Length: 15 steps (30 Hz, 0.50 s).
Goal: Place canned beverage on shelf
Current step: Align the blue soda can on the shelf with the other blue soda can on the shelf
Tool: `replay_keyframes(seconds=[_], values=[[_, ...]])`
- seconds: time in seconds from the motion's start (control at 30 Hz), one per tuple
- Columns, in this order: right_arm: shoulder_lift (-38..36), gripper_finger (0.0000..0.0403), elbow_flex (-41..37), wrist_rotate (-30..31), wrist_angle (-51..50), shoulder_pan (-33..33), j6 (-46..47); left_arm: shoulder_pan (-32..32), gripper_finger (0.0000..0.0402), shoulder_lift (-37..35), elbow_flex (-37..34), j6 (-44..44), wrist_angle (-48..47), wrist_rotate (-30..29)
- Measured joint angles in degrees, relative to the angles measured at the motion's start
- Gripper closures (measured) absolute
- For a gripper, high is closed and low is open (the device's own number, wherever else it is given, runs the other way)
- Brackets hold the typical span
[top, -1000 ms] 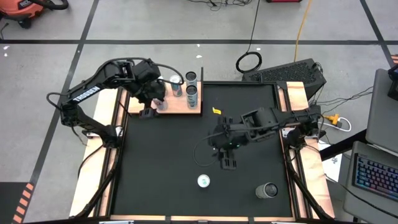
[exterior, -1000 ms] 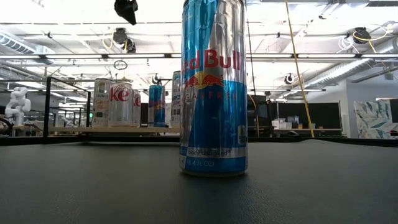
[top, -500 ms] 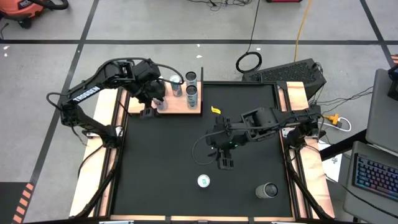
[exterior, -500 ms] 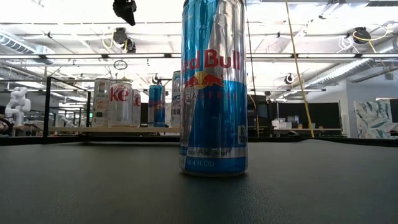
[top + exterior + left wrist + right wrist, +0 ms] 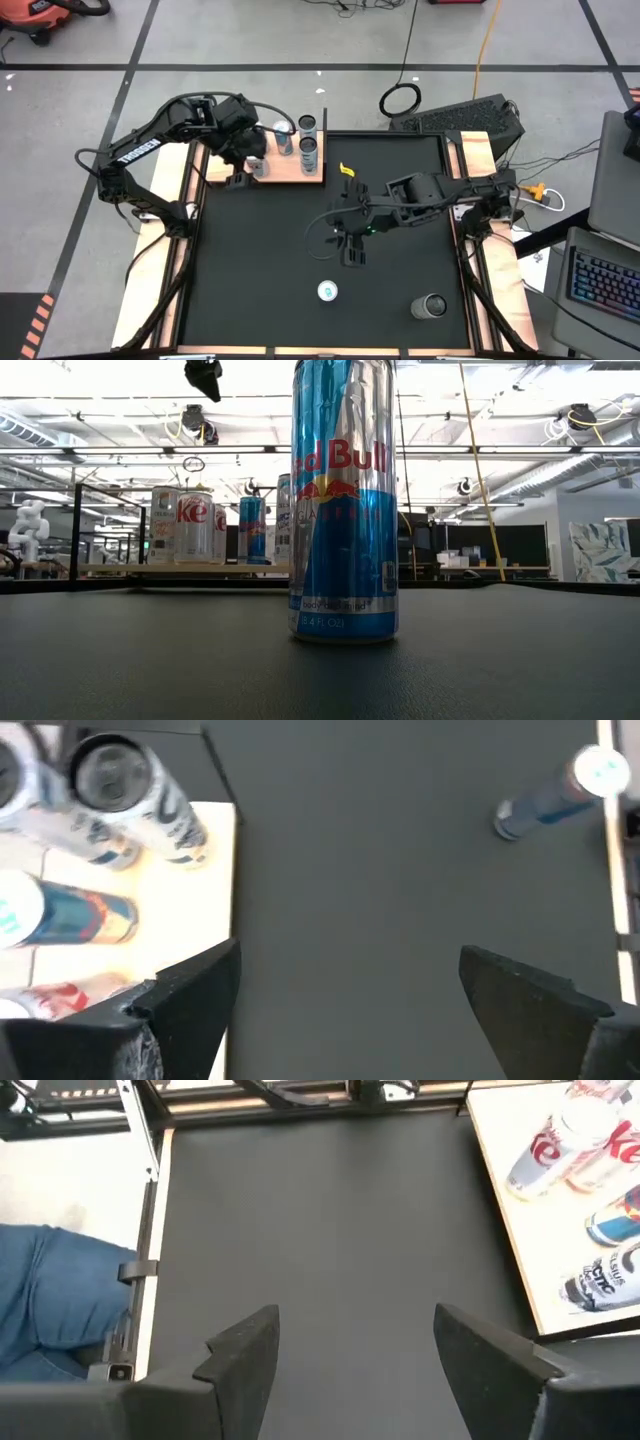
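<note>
Right gripper (image 5: 349, 256) hangs over the middle of the black mat (image 5: 260, 250), its two fingers (image 5: 245, 1350) spread apart with nothing between them and only bare mat beneath in its wrist view. Nearest the table's front edge, a blue and silver can (image 5: 327, 291) stands upright on the mat, just short of that gripper and apart from it; in the low view the same can (image 5: 343, 500) fills the frame, tall and slim. A second can (image 5: 432, 306) sits toward the front right corner of the mat, well apart from the first; whether it stands or lies on its side is hard to tell from above. Farther back, at the mat's rear left, the light-wood shelf (image 5: 300, 176) with thin black uprights carries several cans (image 5: 308, 152), among them red and white ones (image 5: 195, 525) and a blue one (image 5: 251, 528). Left gripper (image 5: 238, 180) hovers at the shelf's front edge, fingers (image 5: 190, 1005) wide and empty, one over the wood and the other over the mat. Beyond the table, a coiled cable (image 5: 400, 100) lies on the grey floor, and a person's blue trouser leg (image 5: 50, 1305) shows beside the table frame in the right wrist view.
</note>
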Motion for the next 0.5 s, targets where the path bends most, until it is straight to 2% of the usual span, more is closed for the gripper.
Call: replay_keyframes(seconds=[0.23,0.5], values=[[2.70,0.0138,0.00,-0.09,-1.54,-0.10,5.52,0.02,0.0029,0.02,0.00,-2.86,0.28,-2.13],[5.67,0.0074,0.00,-1.99,-3.37,-0.17,12.01,0.02,0.0029,0.02,0.00,-2.94,0.23,-2.12]])
